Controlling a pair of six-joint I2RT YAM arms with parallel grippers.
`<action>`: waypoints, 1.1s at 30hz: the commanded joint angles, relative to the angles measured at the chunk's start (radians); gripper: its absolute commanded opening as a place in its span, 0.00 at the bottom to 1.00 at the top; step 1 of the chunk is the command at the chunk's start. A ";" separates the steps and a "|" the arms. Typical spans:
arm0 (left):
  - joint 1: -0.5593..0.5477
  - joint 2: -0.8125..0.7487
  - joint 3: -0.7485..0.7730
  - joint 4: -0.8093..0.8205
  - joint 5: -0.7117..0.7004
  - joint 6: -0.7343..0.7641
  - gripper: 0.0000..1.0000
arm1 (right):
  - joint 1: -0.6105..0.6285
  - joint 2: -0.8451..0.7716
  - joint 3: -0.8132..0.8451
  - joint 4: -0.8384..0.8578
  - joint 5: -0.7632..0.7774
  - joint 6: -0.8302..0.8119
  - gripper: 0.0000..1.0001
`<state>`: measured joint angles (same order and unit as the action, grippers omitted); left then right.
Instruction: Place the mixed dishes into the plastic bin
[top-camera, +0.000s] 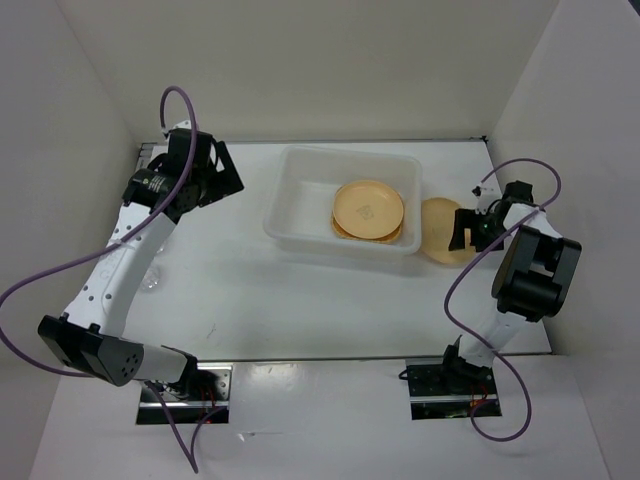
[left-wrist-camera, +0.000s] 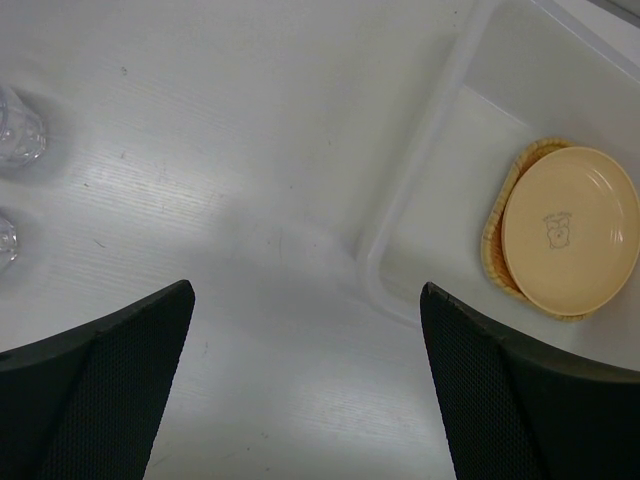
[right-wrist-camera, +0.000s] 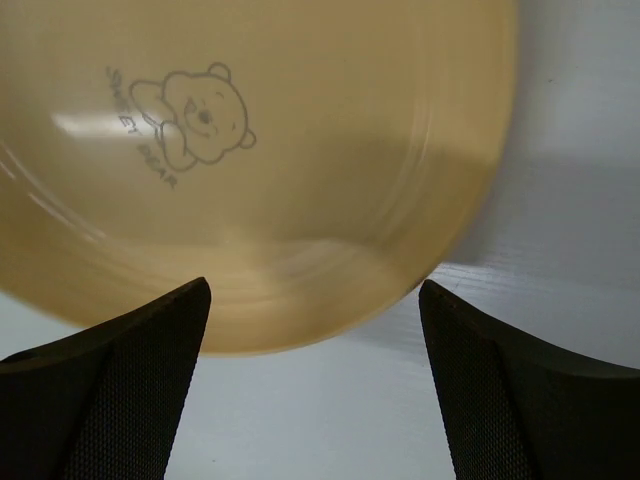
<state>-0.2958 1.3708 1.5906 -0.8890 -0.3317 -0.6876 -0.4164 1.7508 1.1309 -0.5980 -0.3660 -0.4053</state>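
The translucent plastic bin (top-camera: 300, 200) stands mid-table; its rim also shows in the left wrist view (left-wrist-camera: 420, 170). Inside it a pale-orange plate (top-camera: 368, 208) lies on the woven orange-tan tray (left-wrist-camera: 495, 215). The second plate (top-camera: 438, 232) lies on the table just right of the bin and fills the right wrist view (right-wrist-camera: 250, 150), showing a bear print. My right gripper (top-camera: 463, 228) is open, its jaws standing over the plate's near rim (right-wrist-camera: 315, 290). My left gripper (top-camera: 215, 180) is open and empty left of the bin (left-wrist-camera: 305, 300). Two clear cups (left-wrist-camera: 18, 135) stand at the far left.
The cups show faintly beside the left arm in the top view (top-camera: 150, 277). White walls enclose the table on three sides. The right arm's purple cable (top-camera: 520, 170) loops above the second plate's side.
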 joint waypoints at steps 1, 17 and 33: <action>0.000 0.001 -0.010 0.015 0.010 0.000 1.00 | 0.007 -0.001 0.046 0.010 -0.036 0.043 0.89; 0.000 0.074 -0.070 0.124 0.037 -0.032 1.00 | -0.007 -0.010 0.017 0.039 0.012 0.053 0.85; 0.000 0.022 -0.168 0.142 0.028 -0.078 1.00 | -0.051 0.156 0.110 0.040 0.010 0.112 0.19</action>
<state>-0.2958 1.4429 1.4384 -0.7757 -0.3054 -0.7609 -0.4618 1.8832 1.2133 -0.5591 -0.3653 -0.3077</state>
